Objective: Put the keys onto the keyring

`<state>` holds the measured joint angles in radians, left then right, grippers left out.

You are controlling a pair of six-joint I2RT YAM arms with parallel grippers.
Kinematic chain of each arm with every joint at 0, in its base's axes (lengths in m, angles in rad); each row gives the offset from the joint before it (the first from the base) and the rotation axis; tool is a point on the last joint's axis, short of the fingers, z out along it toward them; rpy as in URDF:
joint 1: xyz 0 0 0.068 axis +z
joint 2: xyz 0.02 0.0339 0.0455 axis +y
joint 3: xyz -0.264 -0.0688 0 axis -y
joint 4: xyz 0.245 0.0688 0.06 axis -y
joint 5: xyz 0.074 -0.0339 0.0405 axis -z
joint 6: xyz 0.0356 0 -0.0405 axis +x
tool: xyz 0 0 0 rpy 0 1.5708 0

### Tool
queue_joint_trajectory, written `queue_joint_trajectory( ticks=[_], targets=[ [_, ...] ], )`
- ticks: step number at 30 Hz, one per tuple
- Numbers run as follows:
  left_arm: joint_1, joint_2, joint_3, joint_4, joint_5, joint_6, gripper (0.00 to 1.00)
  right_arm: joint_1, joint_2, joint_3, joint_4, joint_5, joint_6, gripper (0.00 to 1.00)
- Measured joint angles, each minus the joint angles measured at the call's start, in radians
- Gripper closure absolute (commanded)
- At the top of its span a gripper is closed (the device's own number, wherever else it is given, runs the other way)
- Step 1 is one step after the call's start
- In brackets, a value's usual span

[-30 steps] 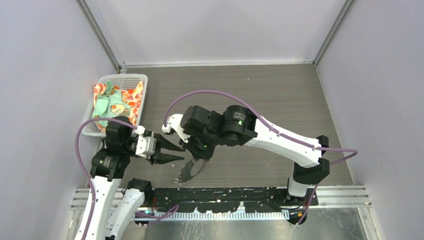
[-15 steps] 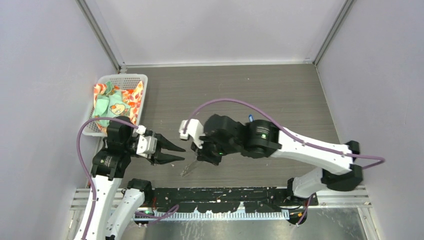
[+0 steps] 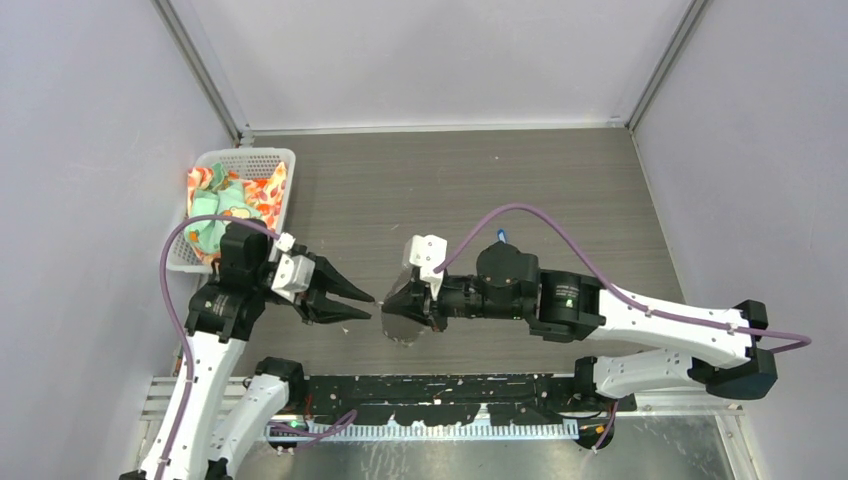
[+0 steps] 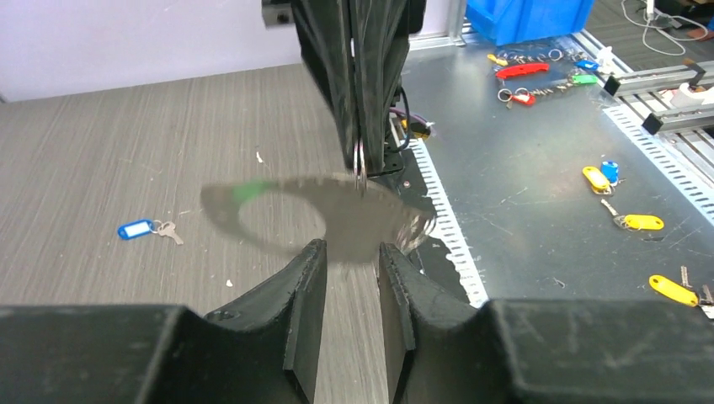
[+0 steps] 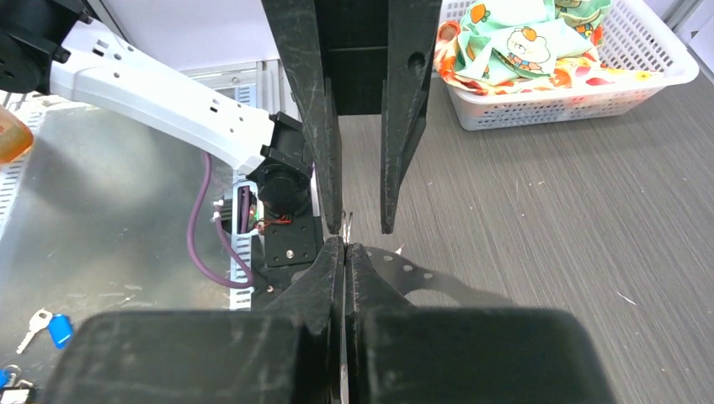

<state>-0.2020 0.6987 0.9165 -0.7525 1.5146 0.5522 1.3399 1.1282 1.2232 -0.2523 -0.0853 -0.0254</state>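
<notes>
My right gripper [image 3: 392, 308] is shut on the keyring [image 3: 405, 326], a thin grey loop hanging blurred above the table's near edge. In the left wrist view the keyring [image 4: 320, 206] is a grey smear with a green patch [image 4: 248, 191], probably the green key. My left gripper [image 3: 368, 304] is open and empty, its tips just left of the right gripper's. In the right wrist view its fingers [image 5: 333, 126] stand either side of the ring's edge [image 5: 346, 223]. The blue key [image 3: 500, 237] lies on the table behind the right arm; it also shows in the left wrist view [image 4: 135, 229].
A white basket [image 3: 245, 153] of coloured cloth stands at the left wall. Grey walls close in the table on three sides. A black rail [image 3: 450, 390] runs along the near edge. Several tagged keys [image 4: 644, 221] lie on the metal bench beyond.
My right arm has swung right and lifted its gripper a little, carrying the keyring slightly right. My left gripper has barely moved, still open.
</notes>
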Motion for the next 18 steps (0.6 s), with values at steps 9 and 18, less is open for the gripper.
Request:
queue_joint_trajectory(
  ticks=[9,18],
  targets=[
    [-0.016,-0.014,0.035,0.001,0.02,-0.051,0.67,0.0,0.029,-0.07,0.163,-0.014,-0.002,0.99],
    [-0.019,-0.026,0.05,0.0,0.01,-0.077,0.89,0.003,0.031,-0.107,0.254,-0.021,0.001,0.99]
  ],
)
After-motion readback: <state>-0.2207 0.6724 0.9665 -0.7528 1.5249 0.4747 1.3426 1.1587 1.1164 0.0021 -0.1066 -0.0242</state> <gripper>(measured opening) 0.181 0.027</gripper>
